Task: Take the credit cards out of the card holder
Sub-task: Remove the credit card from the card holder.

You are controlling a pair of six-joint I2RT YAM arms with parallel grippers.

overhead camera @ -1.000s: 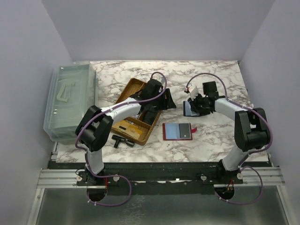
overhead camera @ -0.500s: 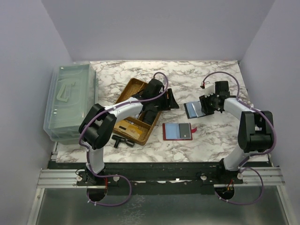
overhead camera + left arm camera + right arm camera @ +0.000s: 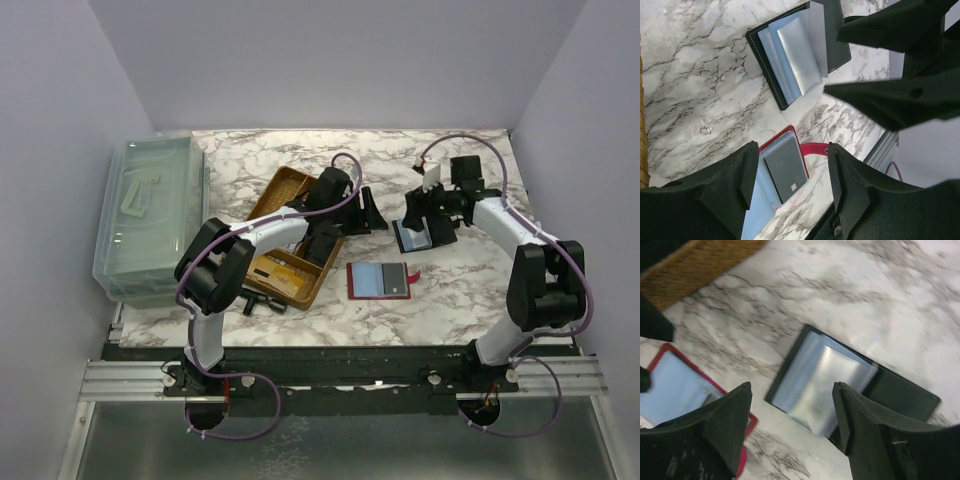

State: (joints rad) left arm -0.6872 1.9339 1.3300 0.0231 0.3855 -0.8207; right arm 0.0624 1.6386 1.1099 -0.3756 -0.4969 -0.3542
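From above, the black card holder (image 3: 413, 236) lies open right of centre under the right gripper (image 3: 422, 215). The red card holder (image 3: 379, 280) lies below it.

In the left wrist view, the left gripper (image 3: 792, 160) hangs spread and empty above the red one.

In the right wrist view, the fingers stand apart and empty over the black holder's glossy sleeves. Nothing pins the holder, so a pinch could catch a sleeve and drag it.

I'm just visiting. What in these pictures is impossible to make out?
- Top view: contents of the wooden tray, partly covered by the left arm.
- Right wrist view: whether cards sit in the black card holder; blur and glare on its sleeves.
- Left wrist view: the red card holder, cut off by that arm's fingers.
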